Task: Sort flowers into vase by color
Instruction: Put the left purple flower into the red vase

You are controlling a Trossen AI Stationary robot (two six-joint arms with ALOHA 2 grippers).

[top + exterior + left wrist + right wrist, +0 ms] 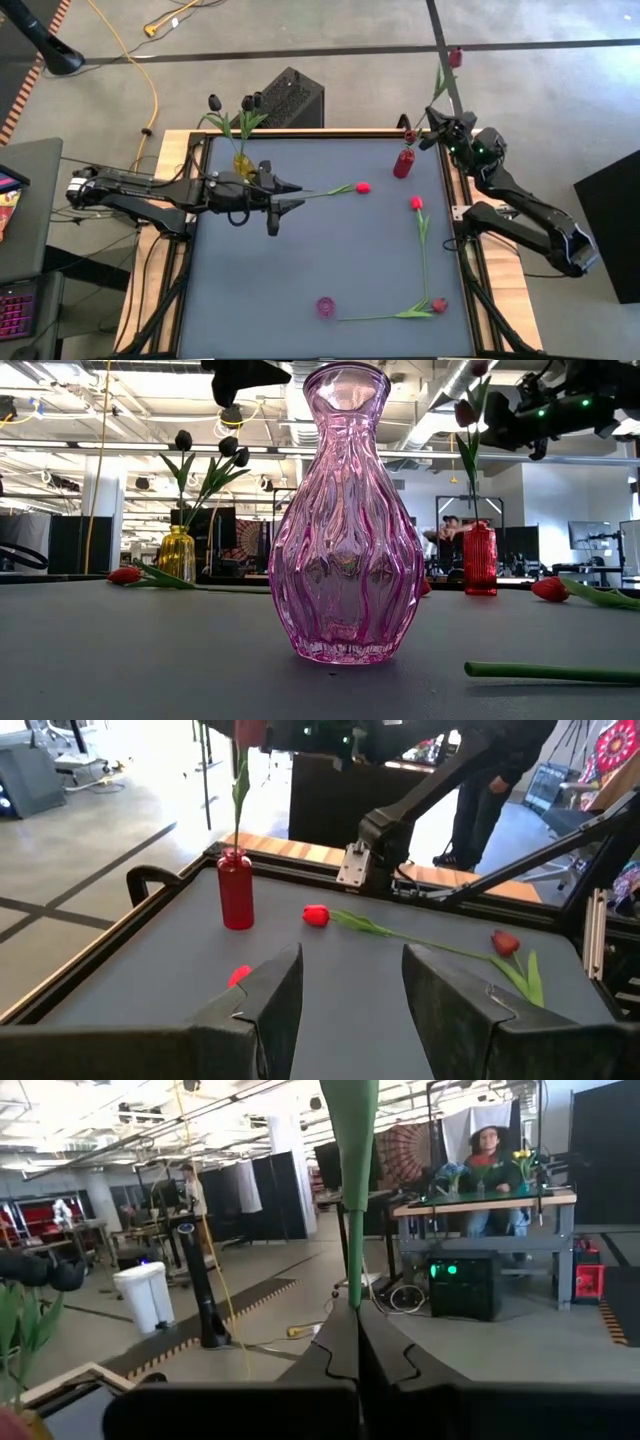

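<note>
- The right gripper (432, 136) is pinching a red tulip (455, 58) by its stem at the table's far right corner, jaws closed tight on the green stalk (350, 1200), which is rising straight up between them in the right wrist view.
- The stem's lower end is standing in or just over the mouth of the red vase (403, 163); I cannot tell how deep it is sitting.
- To do this well, the stalk should be kept upright and lowered until it is well inside the neck, and only then should the jaws be parting; letting go early risks the flower tipping out.
- The narrow vase looks easy to knock over, so any sideways pull on the stem is worth avoiding.
- The left gripper (285, 195) is hovering near the yellow vase (243, 165) of dark tulips, jaws open and empty, pointing at a loose red tulip (362, 187) on the table (300, 270).
- Two more red tulips (417, 203) are lying near the right edge, and the pink vase (326, 306) is standing empty near the front.
- The left arm should be waiting or approaching low, clear of the yellow vase.
</note>
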